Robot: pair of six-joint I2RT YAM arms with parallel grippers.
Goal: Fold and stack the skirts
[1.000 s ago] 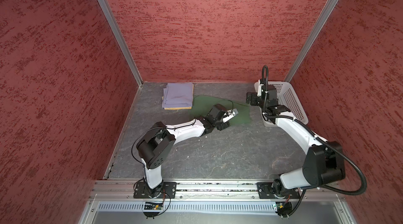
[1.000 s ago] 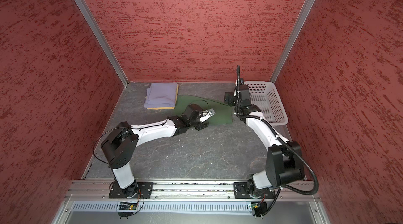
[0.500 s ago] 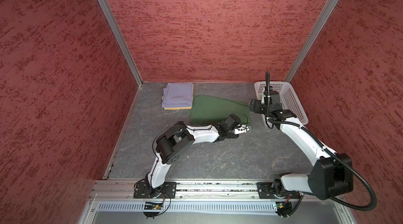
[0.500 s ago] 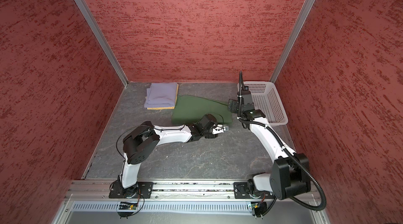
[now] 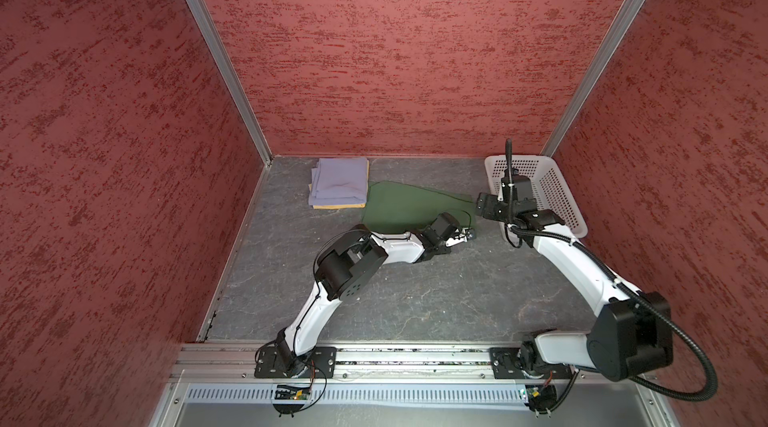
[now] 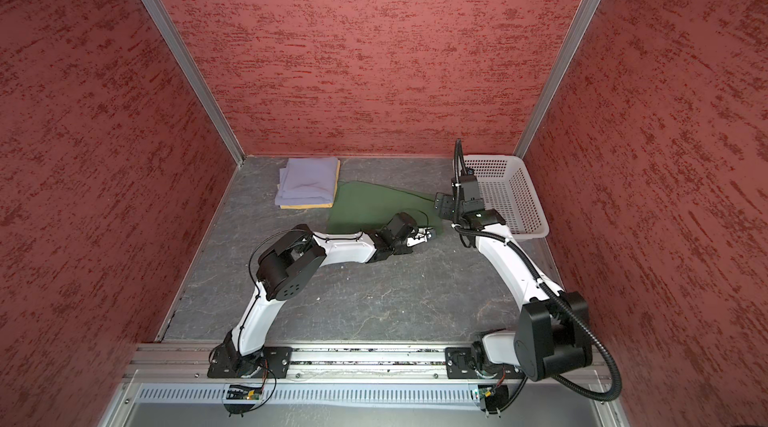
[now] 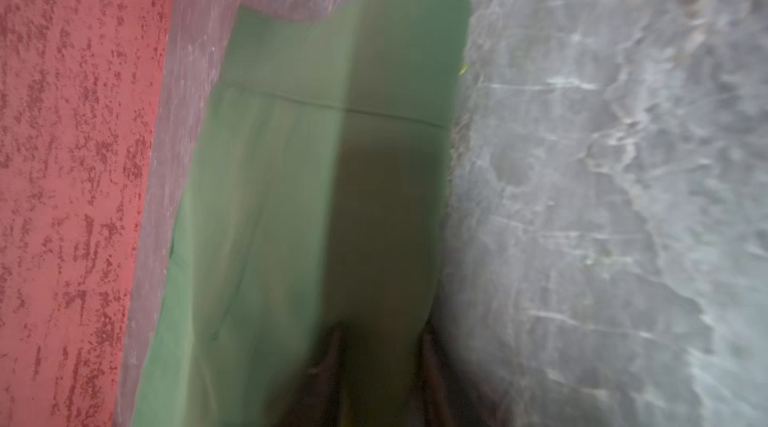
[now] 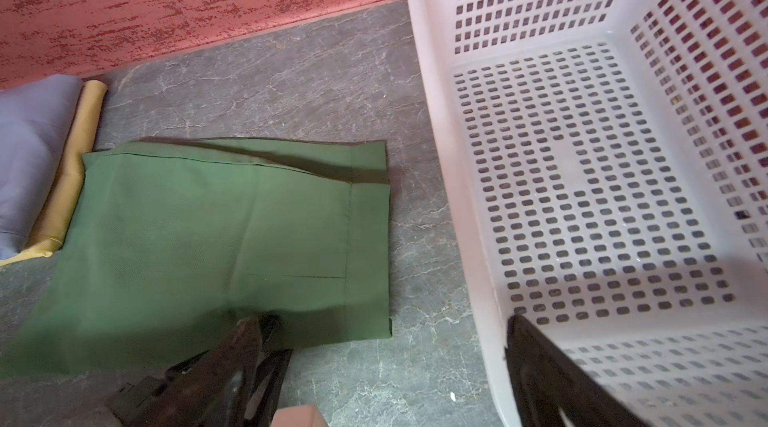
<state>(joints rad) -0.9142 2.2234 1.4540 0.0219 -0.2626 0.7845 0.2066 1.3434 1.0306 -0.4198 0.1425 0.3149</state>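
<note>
The dark green skirt [image 5: 399,204] [image 6: 365,204] lies flat on the grey table, its waistband [image 7: 332,51] towards the basket. At the back left, the folded lavender skirt [image 5: 338,182] [image 6: 307,184] rests on the mustard skirt [image 5: 338,206] [image 6: 305,207]. My left gripper [image 5: 468,234] [image 6: 430,234] [image 7: 380,362] is low at the green skirt's near right corner. Its fingers stand a narrow way apart with green cloth [image 7: 291,196] between or under them, and the blur hides any grip. My right gripper [image 5: 478,207] [image 6: 440,207] [image 8: 386,346] hangs open between the green skirt [image 8: 216,229] and the basket.
A white perforated basket [image 5: 577,234] [image 6: 532,234] [image 8: 440,155] stands at the back right, with my right wrist over its near left corner. Red walls close in the back and both sides. The stacked skirts [image 8: 29,155] touch the green skirt's left edge.
My left gripper has moved right and nearer, to the green skirt's near right corner, and its jaws have narrowed. The green skirt now lies spread flat. My right gripper has drawn slightly nearer.
</note>
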